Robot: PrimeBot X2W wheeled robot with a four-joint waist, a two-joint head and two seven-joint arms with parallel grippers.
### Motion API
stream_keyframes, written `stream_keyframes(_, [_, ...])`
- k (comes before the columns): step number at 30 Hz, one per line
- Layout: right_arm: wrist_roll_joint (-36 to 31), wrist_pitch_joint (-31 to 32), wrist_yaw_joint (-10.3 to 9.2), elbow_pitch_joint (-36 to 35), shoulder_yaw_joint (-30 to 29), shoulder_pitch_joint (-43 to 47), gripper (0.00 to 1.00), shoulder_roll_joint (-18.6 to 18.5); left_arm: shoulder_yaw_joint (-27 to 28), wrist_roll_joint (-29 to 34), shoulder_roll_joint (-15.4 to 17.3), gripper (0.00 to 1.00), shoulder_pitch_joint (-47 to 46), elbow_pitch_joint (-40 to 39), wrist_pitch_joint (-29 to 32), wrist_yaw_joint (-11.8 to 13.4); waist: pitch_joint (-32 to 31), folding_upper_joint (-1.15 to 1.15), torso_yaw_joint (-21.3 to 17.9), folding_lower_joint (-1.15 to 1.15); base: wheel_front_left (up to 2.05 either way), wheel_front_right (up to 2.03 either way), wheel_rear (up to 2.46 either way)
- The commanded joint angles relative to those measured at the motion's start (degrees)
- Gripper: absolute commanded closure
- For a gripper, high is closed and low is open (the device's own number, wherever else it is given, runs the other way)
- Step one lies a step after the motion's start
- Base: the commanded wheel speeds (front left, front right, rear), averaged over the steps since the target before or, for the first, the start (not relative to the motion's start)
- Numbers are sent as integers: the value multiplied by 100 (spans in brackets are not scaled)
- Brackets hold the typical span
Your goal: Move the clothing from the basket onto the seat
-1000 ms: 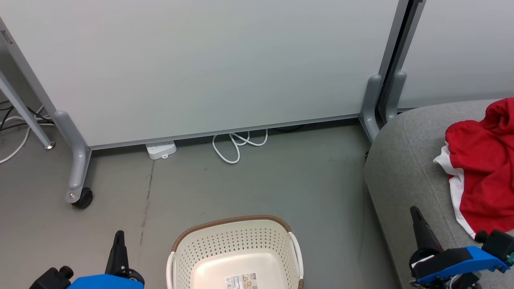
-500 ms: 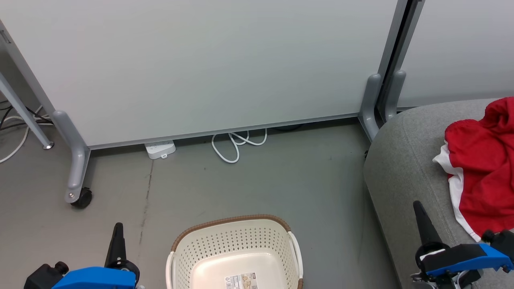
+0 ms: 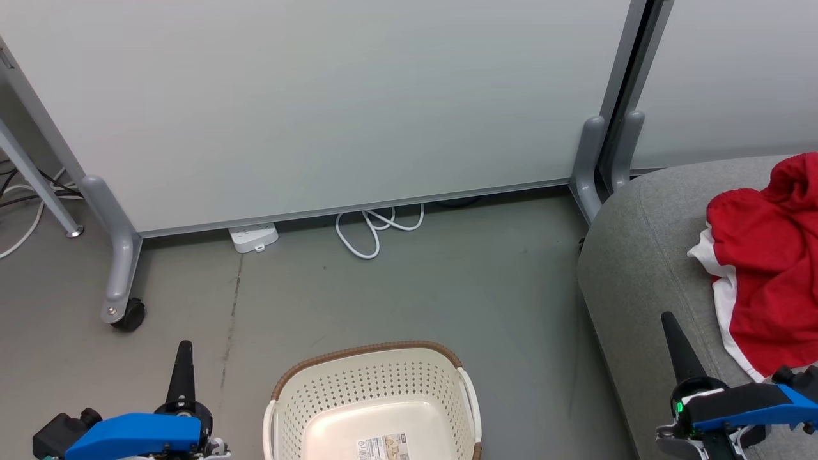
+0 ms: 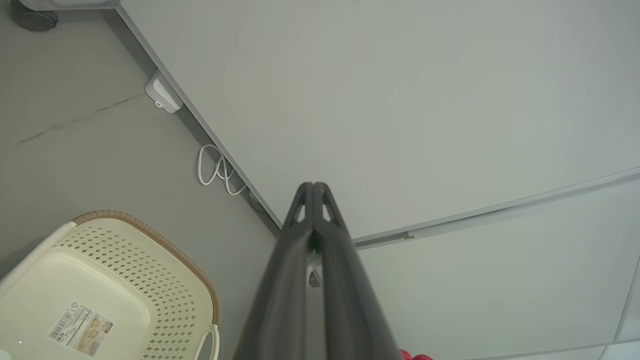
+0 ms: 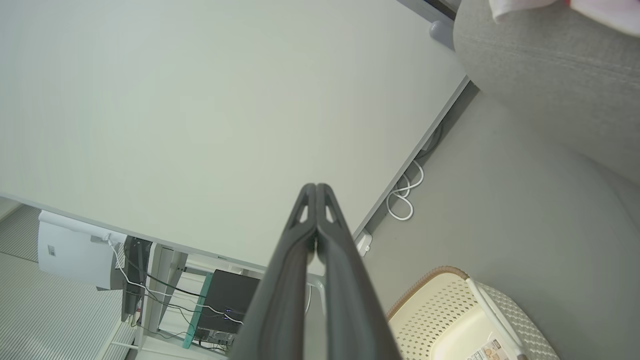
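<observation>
A: Clothing (image 3: 767, 268), where?
B: On the seat (image 3: 639, 268), far right of the head view. Red crumpled heap with a white edge along its left side, cut off by the frame. Can't tell if it's one piece or two
A: Basket (image 3: 370, 383)?
B: On the floor (image 3: 415, 294), bottom middle, left of the seat and apart from it. Brown rim, perforated cream wall. Its pale bottom shows, with a sticker (image 3: 383, 446) on it
A: Left gripper (image 3: 183, 348)?
B: Lower left, over the floor, left of the basket and not touching it. Left wrist view shows the two fingers pressed together tip to tip, clenched on air
A: Right gripper (image 3: 668, 318)?
B: Lower right, finger pointing up over the seat's near part. The clothing is just to its right, with grey fabric showing between them. Right wrist view shows the fingers closed flat against each other, gripping no cloth
A: Background?
B: Pale partition (image 3: 319, 108) across the top on grey legs, one caster (image 3: 131, 315) at left. Under its lower edge sit a white power strip (image 3: 255, 237) and a looped white cable (image 3: 370, 233)
</observation>
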Motion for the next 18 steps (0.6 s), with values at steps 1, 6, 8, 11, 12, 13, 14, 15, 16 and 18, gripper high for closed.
stream_keyframes(1, [132, 27, 2, -71, -12, -121, 100, -44, 29, -112, 5, 100, -148, -71, 43, -12, 1, 0, -1, 0, 0, 0, 0])
stream_keyframes(6, [421, 64, 2, -83, -21, -138, 100, -46, 51, -353, 0, 100, -184, -97, 110, -13, 5, 0, -7, 0, 0, 0, 0])
stream_keyframes(8, [529, 75, 2, -89, -25, -143, 100, -47, 62, -449, -2, 100, -200, -104, 140, -14, 7, 0, -10, 0, 0, 0, 0])
stream_keyframes(11, [699, 96, 2, -96, -31, -151, 100, -48, 78, -587, -5, 100, -224, -118, 182, -14, 10, 0, -13, 0, 0, 0, 0])
stream_keyframes(12, [750, 104, 2, -99, -32, -154, 100, -49, 83, -631, -5, 100, -234, -120, 193, -14, 11, 0, -14, 0, 0, 0, 0])
stream_keyframes(13, [799, 112, 2, -101, -34, -157, 100, -50, 88, -676, -6, 100, -244, -126, 209, -15, 12, 0, -16, 0, 0, 0, 0])
stream_keyframes(14, [851, 120, 2, -103, -35, -161, 100, -50, 92, -722, -7, 100, -253, -131, 219, -15, 12, 0, -17, 0, 0, 0, 0])
stream_keyframes(15, [905, 118, 2, -105, -37, -163, 100, -50, 98, -767, -8, 100, -260, -137, 236, -15, 13, 0, -18, 0, 0, 0, 0])
stream_keyframes(16, [959, 127, 2, -107, -39, -167, 100, -51, 102, -814, -8, 100, -262, -141, 245, -15, 14, 0, -19, 0, 0, 0, 0])
stream_keyframes(18, [1064, 139, 3, -112, -42, -165, 100, -52, 112, -902, -11, 100, -264, -146, 272, -15, 16, 0, -22, 0, 0, 0, 0])
